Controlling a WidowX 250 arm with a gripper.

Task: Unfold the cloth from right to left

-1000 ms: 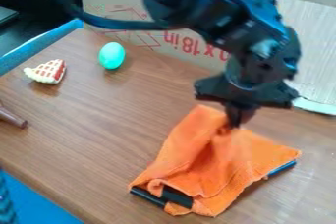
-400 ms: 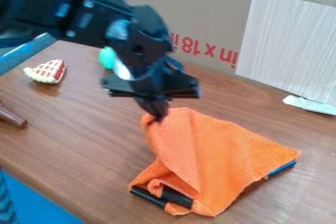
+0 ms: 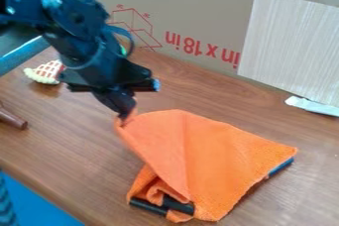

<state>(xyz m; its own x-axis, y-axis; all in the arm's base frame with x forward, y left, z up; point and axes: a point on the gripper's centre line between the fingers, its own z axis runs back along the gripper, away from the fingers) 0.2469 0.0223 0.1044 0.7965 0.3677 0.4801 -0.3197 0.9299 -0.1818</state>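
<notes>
The gripper (image 3: pixel 124 116) is left of centre, its fingers shut on the upper left corner of the orange cloth (image 3: pixel 218 155). That corner is lifted a little, and the cloth stretches from it down to the right over the wooden table. A fold runs down its left part, and its lower left end is bunched. Dark rod-like pieces (image 3: pixel 149 206) stick out from under the bunched end, and a blue piece (image 3: pixel 281 167) shows beneath the right corner.
A toy pie slice (image 3: pixel 45 73) lies at the upper left, with a green egg (image 3: pixel 124 50) mostly behind the arm. A brown object (image 3: pixel 12 119) is at the left edge. A cardboard box (image 3: pixel 198 17) stands along the back, a white strip (image 3: pixel 312 106) at its foot.
The gripper has travelled left across the table, drawing the cloth's corner with it. The cloth's upper part is spread wider and flatter, and its right corner has shifted slightly left.
</notes>
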